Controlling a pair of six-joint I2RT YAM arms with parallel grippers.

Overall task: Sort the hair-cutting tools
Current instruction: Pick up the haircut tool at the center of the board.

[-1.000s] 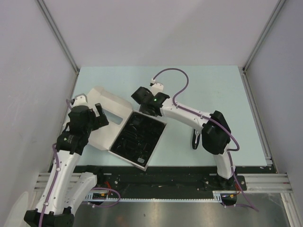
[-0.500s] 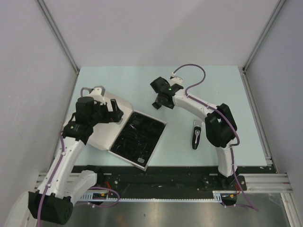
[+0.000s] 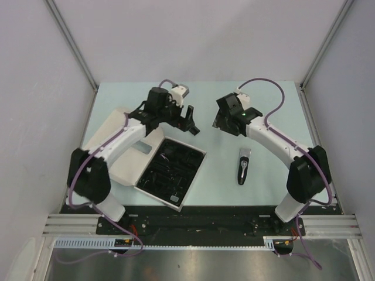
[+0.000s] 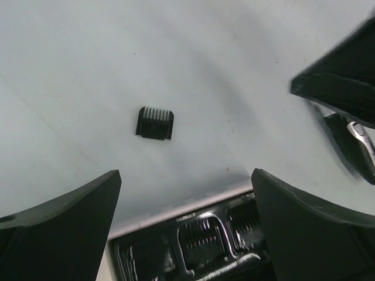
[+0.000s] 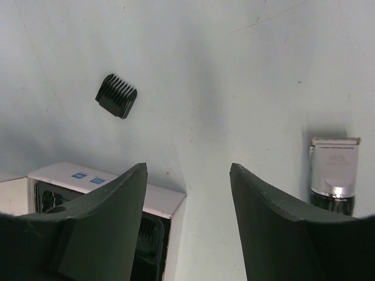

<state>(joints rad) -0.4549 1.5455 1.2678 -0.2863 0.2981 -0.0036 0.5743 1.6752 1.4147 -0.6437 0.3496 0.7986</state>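
Observation:
One small black comb guard (image 4: 155,123) lies alone on the pale table past the box; the right wrist view has it at upper left (image 5: 116,95). More comb guards sit in slots of the black tray (image 4: 202,237). The black-and-silver clipper (image 3: 244,165) lies on the table right of the box, its silver head (image 5: 334,170) toward my right gripper. My left gripper (image 3: 190,120) hangs over the tray's far edge, open and empty (image 4: 186,172). My right gripper (image 3: 218,124) hovers beside the box's far corner, open with nothing between its fingers (image 5: 187,165).
The flat white box (image 3: 176,201) with its black tray lies at the near left, its lid (image 3: 126,126) folded out to the left under my left arm. Its white rim (image 5: 105,181) shows below the right gripper. Grey walls and rails close in the table's sides.
My right gripper has moved from the tray's far edge a little to the right and opened wider. My left arm has swung from beside the lid across to the tray's far edge.

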